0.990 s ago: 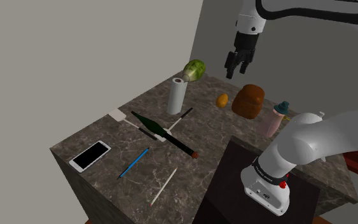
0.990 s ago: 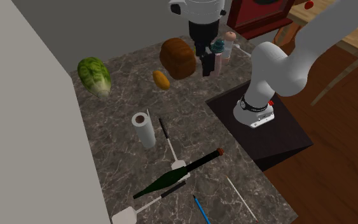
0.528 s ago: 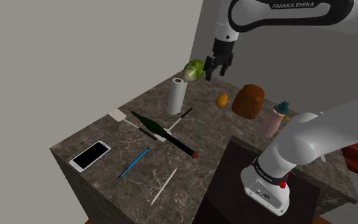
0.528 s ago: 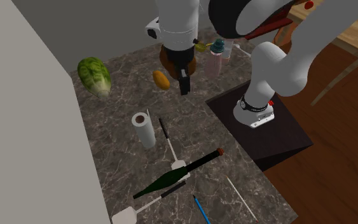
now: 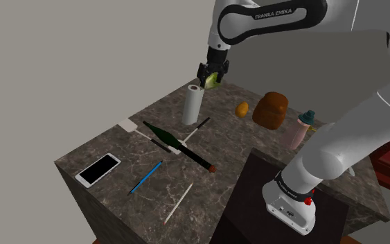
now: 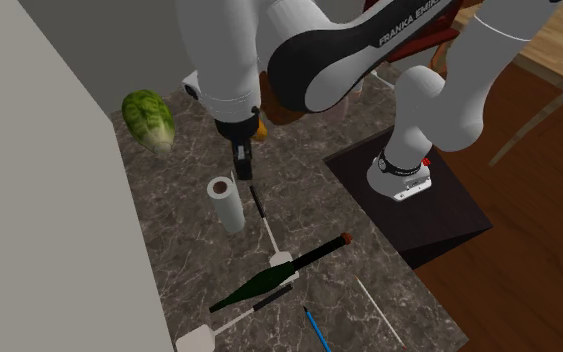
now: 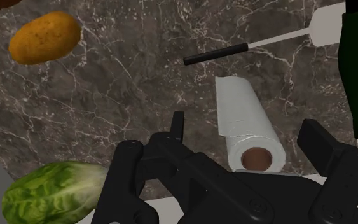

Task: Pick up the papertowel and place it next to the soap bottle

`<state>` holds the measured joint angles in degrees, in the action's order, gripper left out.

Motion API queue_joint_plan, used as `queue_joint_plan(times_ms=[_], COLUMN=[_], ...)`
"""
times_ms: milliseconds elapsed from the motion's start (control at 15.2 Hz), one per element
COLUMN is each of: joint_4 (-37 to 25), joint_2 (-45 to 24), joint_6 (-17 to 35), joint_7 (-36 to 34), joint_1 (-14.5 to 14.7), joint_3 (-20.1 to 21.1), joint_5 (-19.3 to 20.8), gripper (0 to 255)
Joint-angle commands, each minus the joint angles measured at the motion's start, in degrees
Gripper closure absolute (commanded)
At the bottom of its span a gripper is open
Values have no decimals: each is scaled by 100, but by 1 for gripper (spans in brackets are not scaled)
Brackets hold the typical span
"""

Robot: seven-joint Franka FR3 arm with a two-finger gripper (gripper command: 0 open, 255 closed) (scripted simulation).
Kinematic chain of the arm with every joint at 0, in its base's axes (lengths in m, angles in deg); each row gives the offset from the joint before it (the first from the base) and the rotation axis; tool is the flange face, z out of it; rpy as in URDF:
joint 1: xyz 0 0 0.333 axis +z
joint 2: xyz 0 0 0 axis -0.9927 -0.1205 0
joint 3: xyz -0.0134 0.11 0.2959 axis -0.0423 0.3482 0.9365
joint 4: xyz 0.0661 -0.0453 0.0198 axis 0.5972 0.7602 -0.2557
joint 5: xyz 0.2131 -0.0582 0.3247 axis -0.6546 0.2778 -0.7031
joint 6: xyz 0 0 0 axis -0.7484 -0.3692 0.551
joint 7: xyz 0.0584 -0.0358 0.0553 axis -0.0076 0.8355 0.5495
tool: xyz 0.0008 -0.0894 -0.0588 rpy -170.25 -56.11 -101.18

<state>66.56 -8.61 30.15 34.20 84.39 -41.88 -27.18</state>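
Hovering with fingers spread, holding nothing, the black gripper (image 5: pixel 211 76) hangs above 1 upright white paper-towel roll (image 5: pixel 192 105). The roll stands well apart from 1 pink soap bottle with teal cap (image 5: pixel 299 130). The dark marbled stone counter (image 5: pixel 113 145) also carries 1 brown loaf (image 5: pixel 272 109), 1 green lettuce (image 6: pixel 149 118) and 1 orange potato (image 7: pixel 45 37). Plain grey walls (image 5: pixel 82 55) stand behind.

Flat, even light from above, the countertop (image 5: pixel 231 135) brighter than its shaded side faces.
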Motion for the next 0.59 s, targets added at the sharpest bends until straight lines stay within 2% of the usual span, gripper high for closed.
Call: queue_joint_plan(times_ms=[0,330,528], joint_4=[-183,-926,-846], joint_2=[-361,-1353,-1421], joint_6=[267,718,868], joint_7=[-140,-434,-446], joint_1=[18,57,57], joint_3=[58,140,134], joint_5=[42,216,231], gripper=[0,0,0])
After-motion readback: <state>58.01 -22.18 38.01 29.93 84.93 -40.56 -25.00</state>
